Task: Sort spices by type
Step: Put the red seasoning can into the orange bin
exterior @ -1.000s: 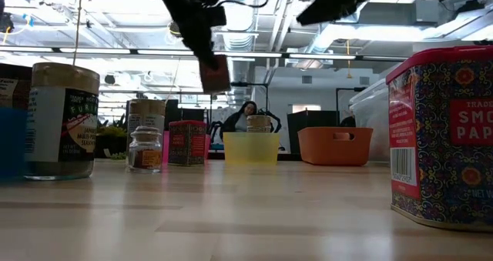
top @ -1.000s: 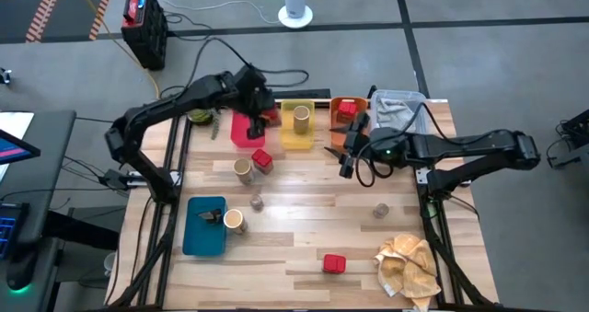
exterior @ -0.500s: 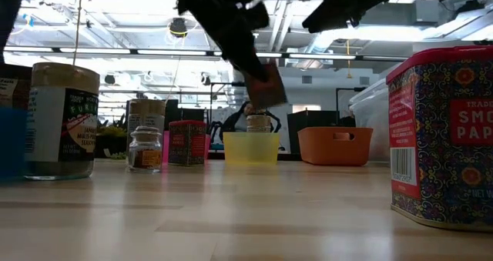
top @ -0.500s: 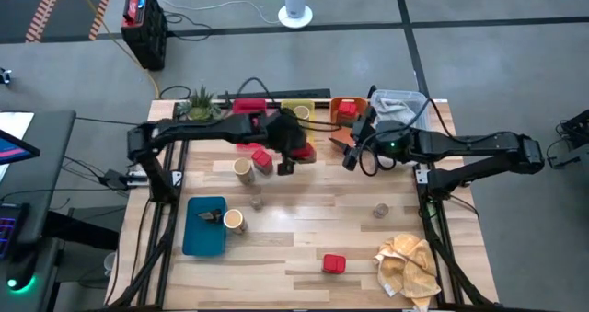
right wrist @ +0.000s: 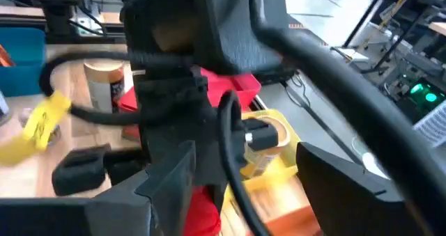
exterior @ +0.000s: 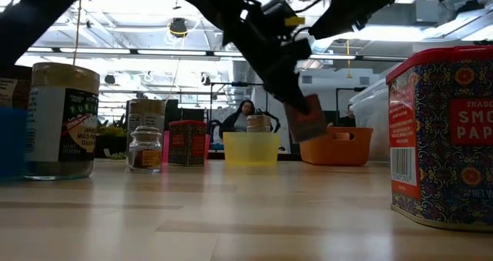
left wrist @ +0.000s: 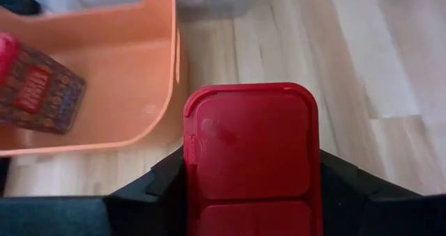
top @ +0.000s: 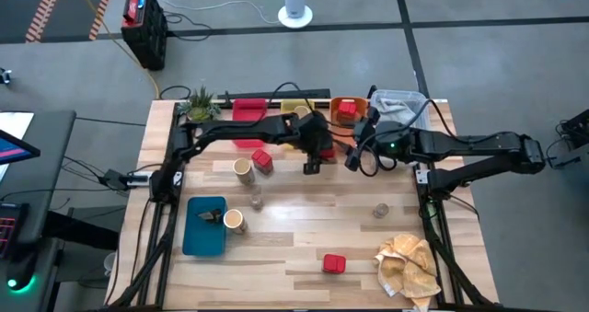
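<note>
My left gripper point(top: 313, 157) reaches across the table and is shut on a red boxy tin point(left wrist: 251, 152), which hangs in the air in the low view point(exterior: 306, 116) just short of the orange tray point(left wrist: 90, 76). Another patterned red tin point(left wrist: 38, 90) lies in that tray. My right gripper point(top: 351, 156) hovers open close beside the left one, touching nothing. On the table stand a red tin point(top: 262, 160), a second red tin point(top: 333, 263), two tan cylinders point(top: 242, 169) point(top: 234, 220) and two small glass jars point(top: 256, 202) point(top: 380, 210). My left gripper pinches the red tin between its two fingers point(left wrist: 150, 187), one on each of two opposite side walls below the lid point(left wrist: 251, 124). The tin is lifted clear of the table and hangs tilted below the gripper, near the orange tray's rim.
Red point(top: 247, 109), yellow point(top: 294, 107) and orange point(top: 345, 109) trays line the far edge, with a clear bin point(top: 398, 105) to their right. A blue tray point(top: 204, 227) sits near left, a beige cloth point(top: 409, 264) near right. The two arms are very close together.
My left arm has swung from over the red tray toward the table's right, past the yellow tray, to just beside the orange tray, carrying the red tin and sinking lower as it went. The tin has tipped further. My right gripper has shifted only slightly.
</note>
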Available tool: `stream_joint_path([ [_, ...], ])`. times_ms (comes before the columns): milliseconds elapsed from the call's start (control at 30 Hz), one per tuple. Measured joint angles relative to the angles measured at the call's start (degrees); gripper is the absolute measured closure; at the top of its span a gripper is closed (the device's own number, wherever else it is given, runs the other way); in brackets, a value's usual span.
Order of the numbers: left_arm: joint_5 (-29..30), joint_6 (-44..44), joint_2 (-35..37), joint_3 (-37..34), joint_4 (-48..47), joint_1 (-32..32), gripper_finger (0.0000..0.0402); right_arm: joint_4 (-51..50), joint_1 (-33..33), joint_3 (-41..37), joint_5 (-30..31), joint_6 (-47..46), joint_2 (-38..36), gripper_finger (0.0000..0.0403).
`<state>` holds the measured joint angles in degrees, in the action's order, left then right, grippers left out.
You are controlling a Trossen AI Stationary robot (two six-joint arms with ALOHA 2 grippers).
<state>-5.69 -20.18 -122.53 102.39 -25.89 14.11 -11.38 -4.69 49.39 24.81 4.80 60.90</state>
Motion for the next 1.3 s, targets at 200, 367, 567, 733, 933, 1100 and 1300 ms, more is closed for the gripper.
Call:
stream_joint_path([
  [200, -0.03, 1.08, -3.41, 1.37, -0.22, -0.09, 0.0169, -0.77, -0.36, 0.00, 0.15, -0.74, 0.04, 0.0127],
  [367, 1.20, 0.88, -2.61, 1.48, 0.13, -0.13, 0.0137, -0.55, -0.18, 0.00, 0.12, -0.98, 0.04, 0.0127],
  [567, 2.59, -0.64, 0.92, 1.50, -1.16, -0.11, 0.0126, -0.34, 0.14, 0.02, -0.12, -1.56, 0.11, 0.0127],
  [733, 3.56, -2.12, 5.42, 1.48, -4.49, 0.04, 0.0125, -0.62, 1.82, 0.04, -0.31, -1.16, 0.19, 0.0127],
  [933, 6.05, -1.80, 10.14, 1.57, -11.26, 0.49, 0.0125, -0.57, 4.51, 0.04, -0.47, -0.22, 0.17, 0.0127],
  [1100, 6.37, -1.45, 14.03, -0.37, -15.02, 0.16, 0.0125, -1.67, 6.71, 0.04, -0.41, -1.62, -1.44, 0.0127],
  [1300, 7.58, -0.94, 24.11, -13.20, -5.49, -2.29, 0.0125, -4.28, 9.01, 0.04, -0.19, -4.22, -1.50, 0.0127],
])
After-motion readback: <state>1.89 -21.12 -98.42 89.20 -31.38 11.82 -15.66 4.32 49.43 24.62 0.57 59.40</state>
